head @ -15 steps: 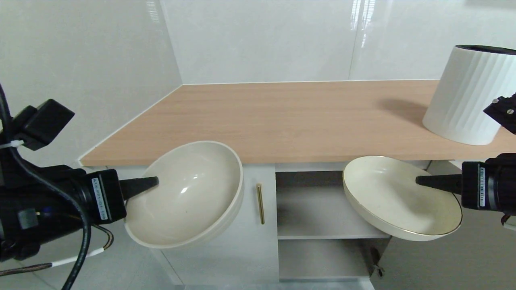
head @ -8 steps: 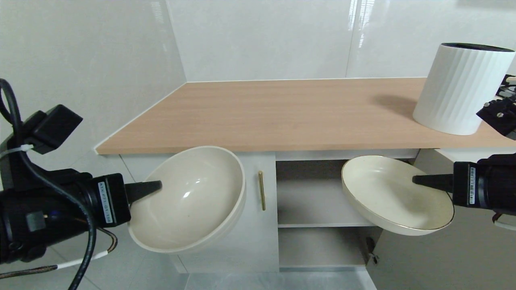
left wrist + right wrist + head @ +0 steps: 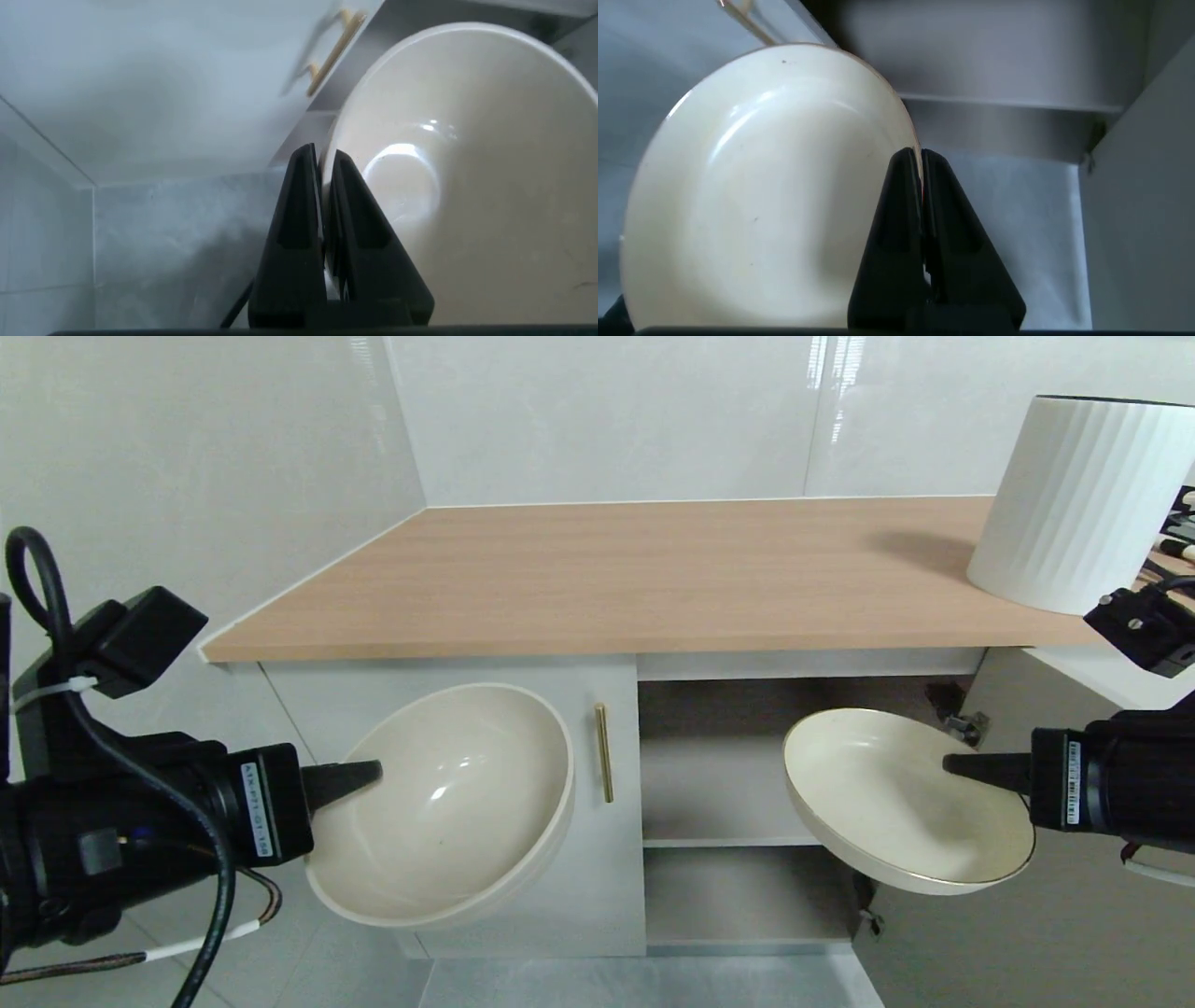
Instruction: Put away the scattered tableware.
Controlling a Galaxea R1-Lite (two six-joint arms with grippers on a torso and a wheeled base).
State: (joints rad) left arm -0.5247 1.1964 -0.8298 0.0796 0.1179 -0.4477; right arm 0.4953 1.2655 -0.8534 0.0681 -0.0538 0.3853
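My left gripper (image 3: 369,773) is shut on the rim of a deep cream bowl (image 3: 448,803), held tilted in the air in front of the closed cabinet door (image 3: 523,709). In the left wrist view the fingers (image 3: 301,187) pinch the bowl (image 3: 486,168) by its edge. My right gripper (image 3: 957,765) is shut on the rim of a shallow cream plate (image 3: 896,793) with a gold edge, held in front of the open cabinet compartment (image 3: 728,784). The right wrist view shows the plate (image 3: 775,177) clamped at its rim, with the shelf (image 3: 990,121) beyond.
A wooden countertop (image 3: 644,569) runs above the cabinet. A tall white ribbed container (image 3: 1074,495) stands at its right end. The closed door has a brass handle (image 3: 603,763). The open compartment has a middle shelf (image 3: 719,840) and a hinge (image 3: 962,721) at its right side.
The camera has lowered and shifted, so the cabinet front shows more. Both held dishes appear lower against the countertop edge, the plate now level with the open compartment.
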